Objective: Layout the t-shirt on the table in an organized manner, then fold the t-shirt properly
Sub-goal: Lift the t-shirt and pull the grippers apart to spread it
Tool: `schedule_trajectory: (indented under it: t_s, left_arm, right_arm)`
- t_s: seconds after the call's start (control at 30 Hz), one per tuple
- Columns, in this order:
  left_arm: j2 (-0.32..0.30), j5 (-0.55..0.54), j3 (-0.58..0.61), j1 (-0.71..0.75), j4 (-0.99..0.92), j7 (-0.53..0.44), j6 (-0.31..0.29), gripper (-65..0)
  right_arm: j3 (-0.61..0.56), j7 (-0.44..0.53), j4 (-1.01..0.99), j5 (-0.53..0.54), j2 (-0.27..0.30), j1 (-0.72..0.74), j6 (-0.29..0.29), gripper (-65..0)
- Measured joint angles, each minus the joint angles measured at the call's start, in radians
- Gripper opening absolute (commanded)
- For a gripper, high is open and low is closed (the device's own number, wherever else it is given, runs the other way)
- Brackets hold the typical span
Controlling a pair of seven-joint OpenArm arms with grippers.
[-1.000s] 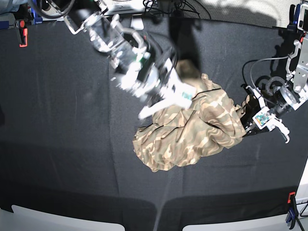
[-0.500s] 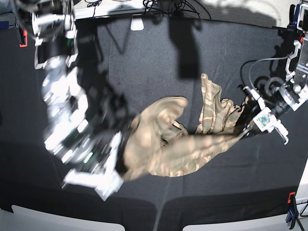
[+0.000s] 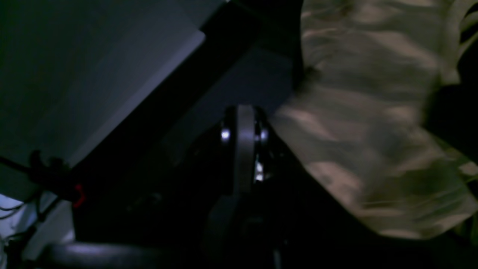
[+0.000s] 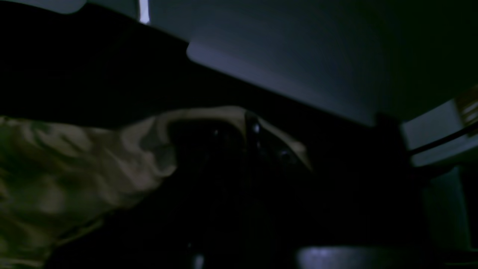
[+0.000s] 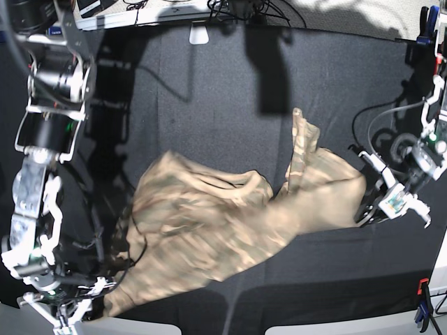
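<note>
Layout stage, unfinished: I held the t-shirt [image 5: 209, 230] stretched but rumpled over the counter [image 5: 209, 91], left fingers [image 5: 363, 206] and right fingers [image 5: 115, 269] each pinching an edge. Flattening and every fold remained.

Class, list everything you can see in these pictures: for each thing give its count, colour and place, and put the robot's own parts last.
t-shirt: one, tan and olive camouflage, stretched across the middle of the table between both arms.
table: one, black cloth, filling the base view.
clamps: three, red, blue and black, at the table's near right, far left and far right corners.
cables: several, black, beyond the far edge.
right gripper: one, white and black, base view's lower left, at the shirt's corner.
left gripper: one, white and black, base view's right, at the shirt's other end.
</note>
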Motion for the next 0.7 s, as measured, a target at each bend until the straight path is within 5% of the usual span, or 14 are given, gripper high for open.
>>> schedule_trajectory:
  t_s: [0.2, 0.4, 0.57, 0.7]
  left_arm:
    - [-0.003, -0.003, 0.000, -0.047, 0.000, 0.167, 0.006, -65.0]
    - [0.000, -0.216, 0.000, -0.047, 0.000, 0.336, 0.003, -64.7]
    - [0.000, -0.327, 0.000, -0.047, 0.000, 0.437, 0.006, -45.8]
    - [0.000, -0.433, 0.000, -0.047, 0.000, 0.501, 0.008, -43.0]
  right_arm:
    - [-0.013, -0.024, -0.070, 0.059, -0.008, 0.039, 0.039, -65.0]
    - [-0.013, -0.058, -0.069, 0.121, -0.005, 0.034, 0.126, -65.0]
    - [-0.013, -0.067, -0.069, 0.161, -0.008, 0.037, 0.143, -65.0]
    - [-0.013, -0.077, -0.069, 0.171, -0.005, 0.036, 0.143, -65.0]
